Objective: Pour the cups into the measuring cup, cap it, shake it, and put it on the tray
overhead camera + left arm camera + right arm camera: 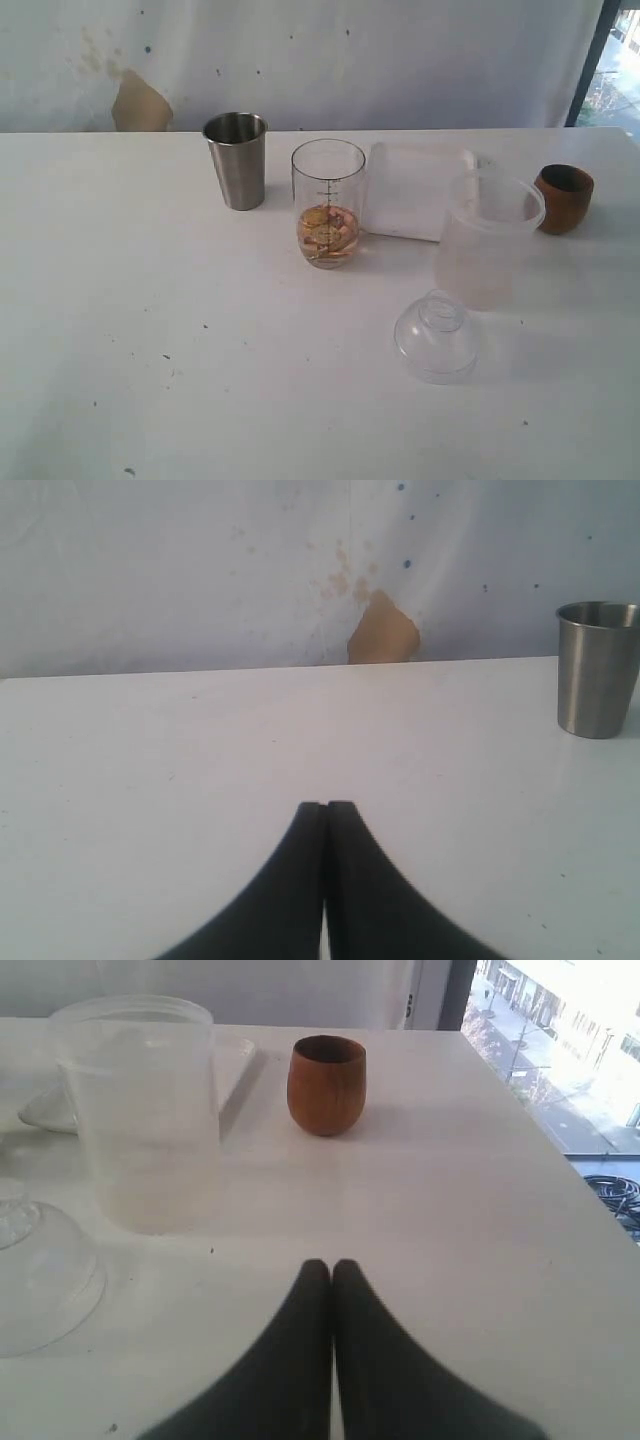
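While left end effector (pixel 326 806) and right end effector (pixel 331 1264) sit pressed together | frosted container (pixel 487 245) — fronting tray (pixel 415 190)

Toward the far edge of the table (pixel 120 330) the steel tumbler (pixel 236 160) stands left of the measuring cup (pixel 328 200), with the tray (pixel 415 190) just right of that cup. The plastic container (pixel 488 240) stands before the tray's right end, the domed lid (pixel 436 335) before the container, and the wooden cup (pixel 564 198) nearer the right edge.
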Tool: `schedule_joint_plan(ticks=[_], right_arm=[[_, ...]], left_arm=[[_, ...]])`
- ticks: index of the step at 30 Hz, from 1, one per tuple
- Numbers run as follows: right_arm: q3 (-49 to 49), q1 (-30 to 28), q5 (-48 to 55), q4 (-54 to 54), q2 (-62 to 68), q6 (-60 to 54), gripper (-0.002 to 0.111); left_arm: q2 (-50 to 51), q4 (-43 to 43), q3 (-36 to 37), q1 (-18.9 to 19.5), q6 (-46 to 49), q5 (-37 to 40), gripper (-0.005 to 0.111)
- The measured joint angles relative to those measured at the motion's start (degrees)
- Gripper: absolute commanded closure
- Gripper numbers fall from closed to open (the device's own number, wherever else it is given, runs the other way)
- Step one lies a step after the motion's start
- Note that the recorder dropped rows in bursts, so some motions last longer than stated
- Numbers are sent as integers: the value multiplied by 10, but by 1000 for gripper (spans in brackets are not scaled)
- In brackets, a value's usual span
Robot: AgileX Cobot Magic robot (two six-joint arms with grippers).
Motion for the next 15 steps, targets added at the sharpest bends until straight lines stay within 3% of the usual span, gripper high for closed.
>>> schedule_joint_plan(ticks=[4, 8, 12, 15], right_arm=[[1, 0, -24, -7, 0, 0, 108], [2, 0, -131, -9, 0, 2, 108], [2, 0, -310, -5, 0, 23, 108], [2, 0, -498, 0, -1, 172, 108]], left_arm=[[0, 0, 0, 0, 0, 0, 107], [0, 0, 0, 0, 0, -1, 107], [0, 0, 0, 0, 0, -1, 107], [0, 0, 0, 0, 0, -1, 107]])
